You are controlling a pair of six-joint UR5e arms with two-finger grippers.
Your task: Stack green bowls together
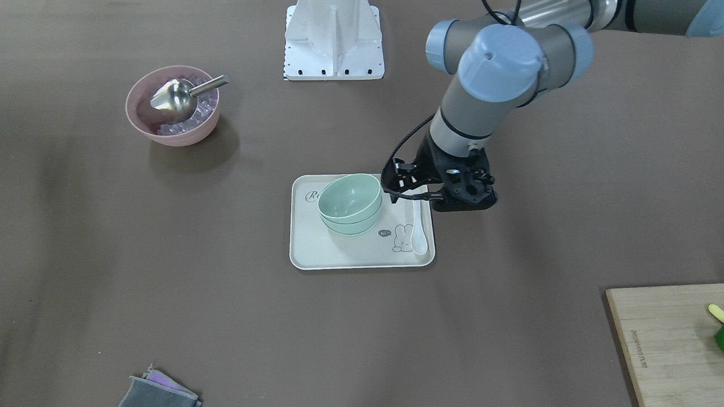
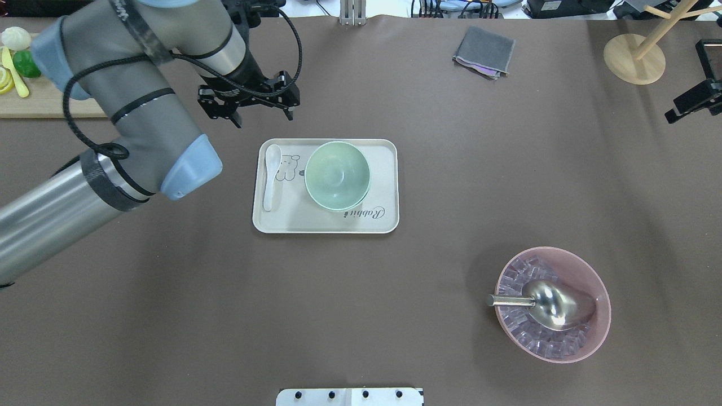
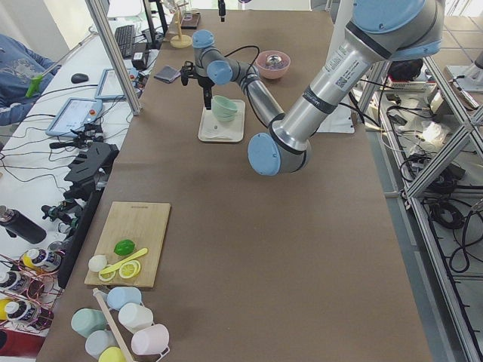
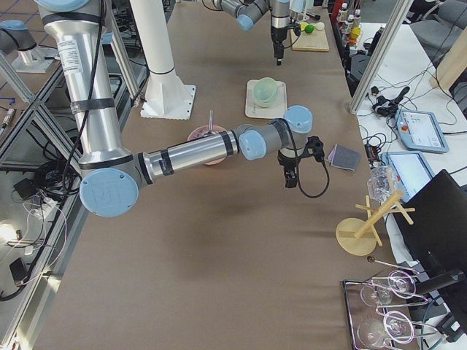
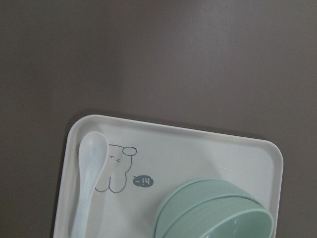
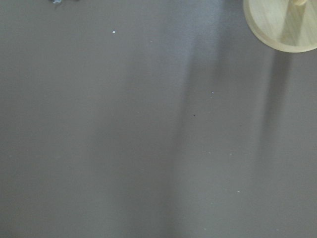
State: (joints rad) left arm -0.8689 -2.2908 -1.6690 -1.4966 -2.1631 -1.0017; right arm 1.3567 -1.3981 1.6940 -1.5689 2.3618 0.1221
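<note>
The green bowls (image 1: 349, 203) sit nested in one stack on a cream tray (image 1: 339, 257), slightly tilted. Two rims show in the front view, and two bowls are in the stack. The stack also shows in the overhead view (image 2: 337, 175) and low in the left wrist view (image 5: 213, 210). My left gripper (image 2: 251, 104) hangs above the table just beyond the tray's spoon end, apart from the bowls. Its fingers are open. My right gripper (image 2: 691, 101) is far off at the table's right edge, and it is open.
A white spoon (image 2: 272, 175) lies on the tray beside the stack. A pink bowl (image 2: 553, 304) holds ice and a metal scoop. A grey cloth (image 2: 484, 52), a wooden stand (image 2: 634, 56) and a cutting board (image 2: 51, 101) sit near the far edge.
</note>
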